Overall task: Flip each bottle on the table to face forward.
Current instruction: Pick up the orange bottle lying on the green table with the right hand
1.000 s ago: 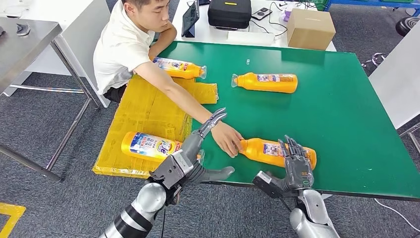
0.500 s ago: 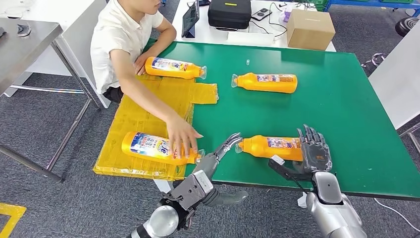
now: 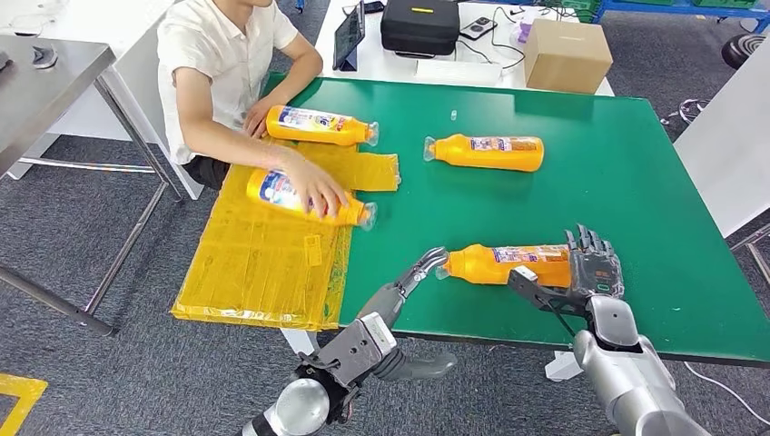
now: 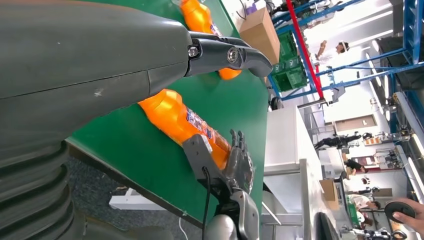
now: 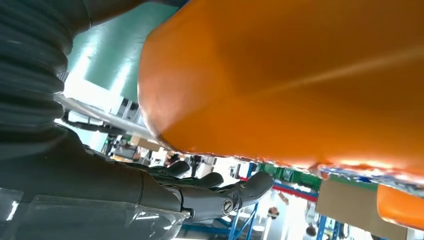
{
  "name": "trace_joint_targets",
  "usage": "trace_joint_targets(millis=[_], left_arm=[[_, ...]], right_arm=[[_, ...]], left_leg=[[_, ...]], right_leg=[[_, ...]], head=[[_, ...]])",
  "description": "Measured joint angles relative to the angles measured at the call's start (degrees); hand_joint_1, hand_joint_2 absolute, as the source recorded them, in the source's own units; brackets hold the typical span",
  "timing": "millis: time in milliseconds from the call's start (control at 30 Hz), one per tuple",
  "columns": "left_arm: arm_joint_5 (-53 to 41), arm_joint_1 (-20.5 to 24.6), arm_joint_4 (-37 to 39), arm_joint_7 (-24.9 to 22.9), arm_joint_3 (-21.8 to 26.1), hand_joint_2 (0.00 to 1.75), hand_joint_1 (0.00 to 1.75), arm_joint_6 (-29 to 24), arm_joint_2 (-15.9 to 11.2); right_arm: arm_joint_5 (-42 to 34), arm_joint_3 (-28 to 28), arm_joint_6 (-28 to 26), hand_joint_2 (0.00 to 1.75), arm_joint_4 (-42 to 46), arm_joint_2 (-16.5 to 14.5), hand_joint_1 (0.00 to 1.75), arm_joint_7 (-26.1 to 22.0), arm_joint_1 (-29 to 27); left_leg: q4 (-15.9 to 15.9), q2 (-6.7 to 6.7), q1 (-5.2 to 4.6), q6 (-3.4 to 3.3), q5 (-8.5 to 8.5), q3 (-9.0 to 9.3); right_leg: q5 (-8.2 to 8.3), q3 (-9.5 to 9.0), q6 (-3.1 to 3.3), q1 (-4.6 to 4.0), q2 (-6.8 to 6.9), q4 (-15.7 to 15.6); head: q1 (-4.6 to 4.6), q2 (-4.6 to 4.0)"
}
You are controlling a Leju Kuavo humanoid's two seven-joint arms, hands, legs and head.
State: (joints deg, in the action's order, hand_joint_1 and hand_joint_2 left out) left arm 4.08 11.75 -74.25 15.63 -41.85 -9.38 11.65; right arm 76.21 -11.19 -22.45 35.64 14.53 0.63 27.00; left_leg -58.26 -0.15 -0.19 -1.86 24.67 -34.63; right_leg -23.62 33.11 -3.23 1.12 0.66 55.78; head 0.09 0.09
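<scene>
Near bottle [image 3: 508, 264] lies on its side on the green table [image 3: 636, 191], cap end toward my left hand [image 3: 399, 291], base end at my right hand [image 3: 586, 272]. Right hand is cupped on the bottle's base end, thumb on the near side, fingers spread open, so I read it as not gripping the bottle; the right wrist view shows orange plastic hard up against the palm, fingers [image 5: 220, 192] stretched out past it. Left hand is wide, holding nothing, fingers extended with tips just beside the cap; I can't tell if they touch. Left wrist view shows the same bottle [image 4: 180, 117] with the right hand [image 4: 235, 162] at its far end. Beyond the right hand, well apart, a second bottle [image 3: 486, 152] lies on the table. Beyond the left hand, a person [image 3: 227, 64] seated at the table's corner rests one hand on a third bottle [image 3: 304, 195] lying on the yellow cardboard [image 3: 263, 254], other hand at a fourth bottle [image 3: 318, 124] further back. Cardboard box [image 3: 567, 53] and black case [image 3: 420, 23] sit on the white table behind.
</scene>
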Motion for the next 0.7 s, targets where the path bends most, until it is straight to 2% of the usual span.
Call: trace_joint_targets(millis=[100,133,233,267,400,600,700], left_arm=[[0.0,0.0,0.0,0.0,0.0,1.75,0.00,0.0,0.0],[0.0,0.0,0.0,0.0,0.0,1.75,0.00,0.0,0.0],[0.0,0.0,0.0,0.0,0.0,1.75,0.00,0.1,0.0],[0.0,0.0,0.0,0.0,0.0,1.75,0.00,0.1,0.0],[0.0,0.0,0.0,0.0,0.0,1.75,0.00,0.4,0.0],[-0.2,0.0,0.0,0.7,0.0,1.75,0.00,0.0,0.0],[-0.4,0.0,0.0,1.1,0.0,1.75,0.00,-0.1,0.0]], right_arm=[[-0.3,0.0,0.1,1.75,-0.9,0.0,0.00,-0.3,0.5],[-0.3,0.0,0.2,1.75,-1.1,0.0,0.09,-0.3,0.6],[-1.1,0.0,0.8,1.75,-1.6,0.0,1.34,-1.2,0.8],[-1.7,0.1,1.4,1.75,-1.8,0.0,1.65,-1.8,0.8],[-4.6,0.3,3.6,1.75,-2.4,0.4,1.46,-5.0,0.7],[-7.0,0.5,0.6,1.75,-2.8,1.0,1.69,-9.1,-0.4],[-8.0,0.7,-1.2,1.75,-2.8,0.9,1.68,-10.7,-1.2]], left_leg=[[0.0,0.00,0.00,0.00,0.00,0.09],[0.0,0.00,0.00,0.00,0.00,0.10],[0.0,0.00,0.01,0.00,-0.01,0.16],[0.0,0.00,0.01,0.00,-0.01,0.18],[0.0,0.07,-0.01,-0.01,0.00,0.25],[0.0,-0.01,-0.01,-0.01,0.00,0.28],[0.0,0.01,0.00,-0.01,0.01,0.28]], right_leg=[[0.00,-0.09,0.00,0.00,0.00,0.0],[0.00,-0.10,0.00,0.00,0.00,0.0],[0.01,-0.16,0.00,0.00,0.00,0.0],[0.01,-0.17,0.00,0.00,-0.01,0.0],[0.02,-0.18,0.00,0.01,-0.03,0.0],[0.01,-0.23,-0.02,0.01,-0.02,0.0],[0.01,-0.23,-0.02,0.00,-0.03,0.0]], head=[[0.01,0.00],[0.00,0.00],[0.01,0.00],[0.01,0.00],[0.01,0.00],[0.01,0.00],[0.01,0.00]])
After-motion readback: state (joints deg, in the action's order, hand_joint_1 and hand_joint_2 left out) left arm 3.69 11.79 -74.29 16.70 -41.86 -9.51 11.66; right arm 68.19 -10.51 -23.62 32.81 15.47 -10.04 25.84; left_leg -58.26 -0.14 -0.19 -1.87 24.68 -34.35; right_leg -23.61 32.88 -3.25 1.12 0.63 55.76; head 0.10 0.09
